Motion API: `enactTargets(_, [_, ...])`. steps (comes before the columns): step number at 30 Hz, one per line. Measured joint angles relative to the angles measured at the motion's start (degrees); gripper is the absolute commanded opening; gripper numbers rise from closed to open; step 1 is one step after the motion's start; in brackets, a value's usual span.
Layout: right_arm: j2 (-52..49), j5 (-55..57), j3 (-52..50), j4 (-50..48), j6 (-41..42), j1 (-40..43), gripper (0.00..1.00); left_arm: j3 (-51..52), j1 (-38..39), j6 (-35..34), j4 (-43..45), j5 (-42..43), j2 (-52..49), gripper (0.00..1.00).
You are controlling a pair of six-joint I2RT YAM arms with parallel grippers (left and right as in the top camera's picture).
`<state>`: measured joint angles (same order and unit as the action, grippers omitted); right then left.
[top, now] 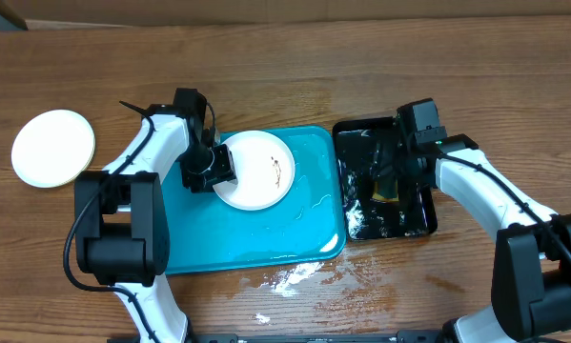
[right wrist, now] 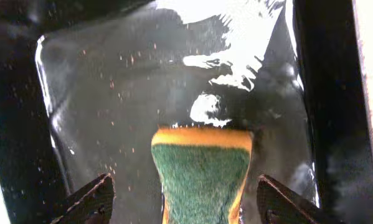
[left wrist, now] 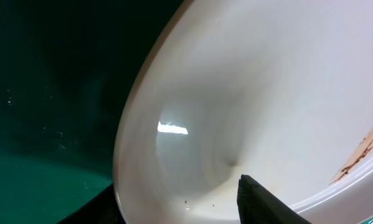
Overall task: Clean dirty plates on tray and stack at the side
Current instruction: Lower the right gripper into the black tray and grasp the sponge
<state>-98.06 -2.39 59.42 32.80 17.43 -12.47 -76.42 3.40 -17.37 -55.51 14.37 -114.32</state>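
A white plate point(top: 256, 170) with a brown smear lies on the turquoise tray point(top: 256, 238), in its upper half. My left gripper point(top: 214, 170) is part open at the plate's left rim. In the left wrist view the plate point(left wrist: 267, 81) fills the frame and my left gripper point(left wrist: 174, 194) has one finger over the rim and one under it. A pale plate point(top: 53, 148) sits on the table at the far left. A third plate is out of view. My right gripper point(top: 388, 176) hangs open over the black tray.
The glossy black tray point(top: 418, 224) is wet and stands right of the turquoise tray. A green and yellow sponge point(right wrist: 202, 168) lies in the black tray point(right wrist: 80, 93), between the spread fingers of my right gripper point(right wrist: 186, 194). Water is spilled on the table point(top: 285, 278) below the turquoise tray.
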Motion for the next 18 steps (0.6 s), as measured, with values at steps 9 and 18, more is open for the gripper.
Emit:
enactTargets(9, [-0.66, 0.92, 0.00, -1.09, -1.01, 0.00, 0.65, 0.00, 0.02, 0.00, 0.07, 0.00, 0.00, 0.55])
enactTargets(18, [-6.43, 1.22, 0.13, -4.39, -1.25, -0.44, 0.28, 0.00, 0.02, 0.00, 1.16, -0.02, 0.00, 0.55])
